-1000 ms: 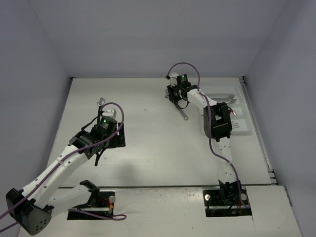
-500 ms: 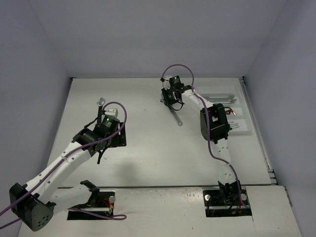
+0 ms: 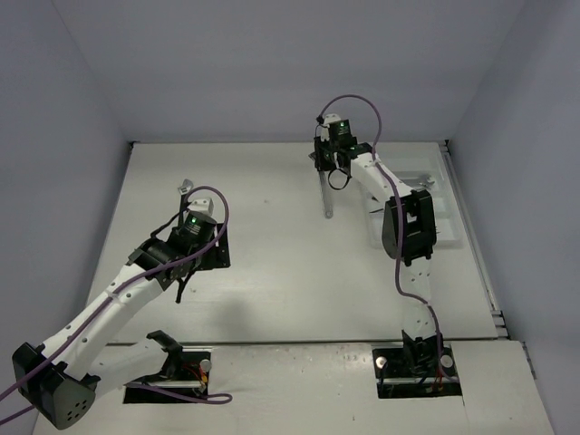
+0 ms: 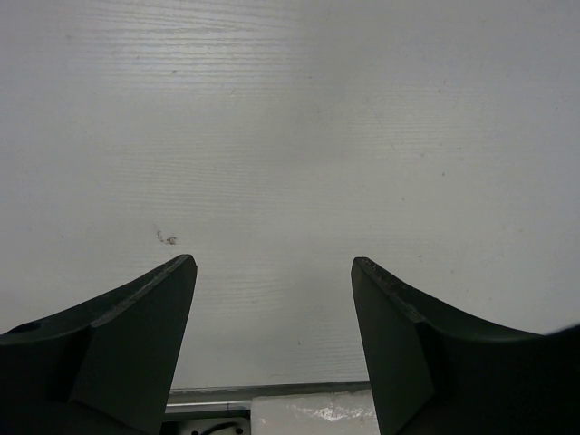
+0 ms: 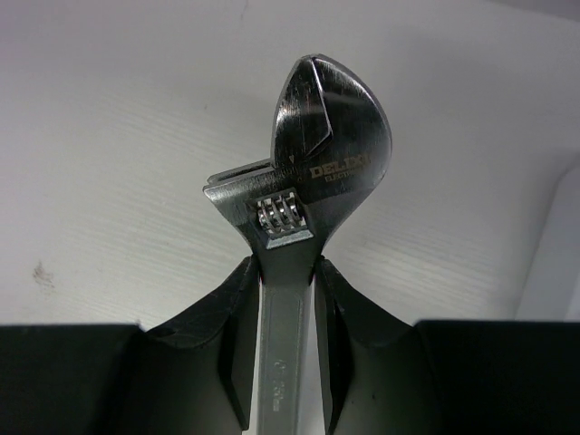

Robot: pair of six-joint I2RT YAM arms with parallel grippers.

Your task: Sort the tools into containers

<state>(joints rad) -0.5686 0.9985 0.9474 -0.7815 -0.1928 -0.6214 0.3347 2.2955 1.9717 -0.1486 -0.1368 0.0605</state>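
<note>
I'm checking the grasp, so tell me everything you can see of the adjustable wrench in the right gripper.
The adjustable wrench is shiny silver metal: a rounded head stamped DELIXI, a ribbed thumbwheel below it, a flat shank. The right gripper is shut on the shank just behind the head, black fingers on both sides. From above, its handle sticks out of the gripper toward the arms' bases, above the table.

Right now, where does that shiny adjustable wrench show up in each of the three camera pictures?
Top external: adjustable wrench at upper middle, a thin silver bar extending from the right tool.
Left wrist: not in it.
Right wrist: dead centre, head up, clamped between the tool's fingers.
Shared landmark: the white table, behind everything in all views.
</note>
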